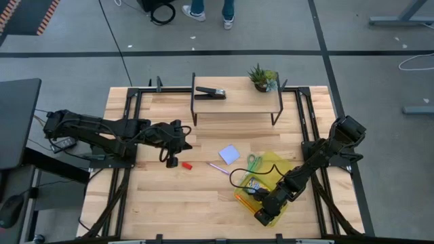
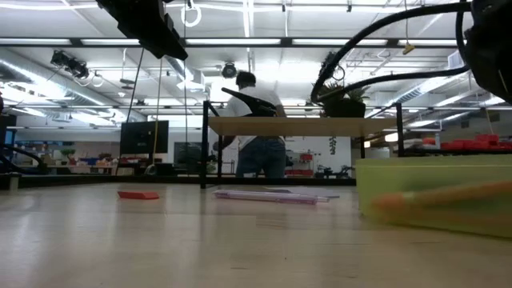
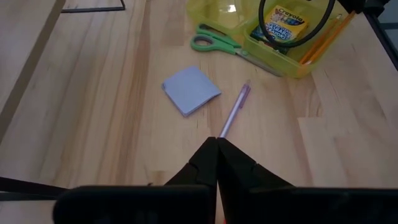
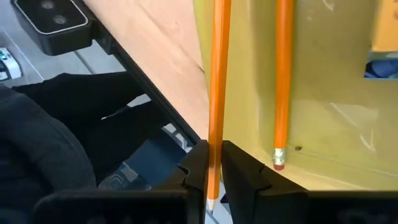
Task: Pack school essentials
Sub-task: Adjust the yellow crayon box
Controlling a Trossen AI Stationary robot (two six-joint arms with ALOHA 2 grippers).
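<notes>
A yellow translucent case [image 1: 274, 166] lies open at the table's right-near part. It holds the crayon box [image 3: 284, 22] and an orange pencil [image 4: 283, 81]. The green-handled scissors [image 3: 227, 45] rest partly on the case's edge. The pale blue notepad [image 1: 229, 154], the pink pencil [image 1: 218, 167] and the tiny red piece [image 1: 186, 165] lie flat on the wood. My right gripper [image 4: 214, 158] is at the case's near end, shut on a second orange pencil [image 4: 217, 81]. My left gripper [image 3: 216, 146] hangs shut above the table, just beyond the red piece. My right gripper pinches the second orange pencil between its two fingers near the sharpened end [image 4: 216, 134]; the tip pokes out behind the fingers. The pencil runs forward from the fingers along the case's near wall [image 4: 239, 74]. I cannot tell whether it rests on the case.
A low wooden shelf [image 1: 237, 102] on dark legs stands at the far edge, carrying a black stapler [image 1: 211, 92] and a small potted plant [image 1: 262, 78]. A black cable [image 1: 247, 173] loops over the case. A person [image 2: 260, 120] stands beyond the table. Bare wood lies between the arms.
</notes>
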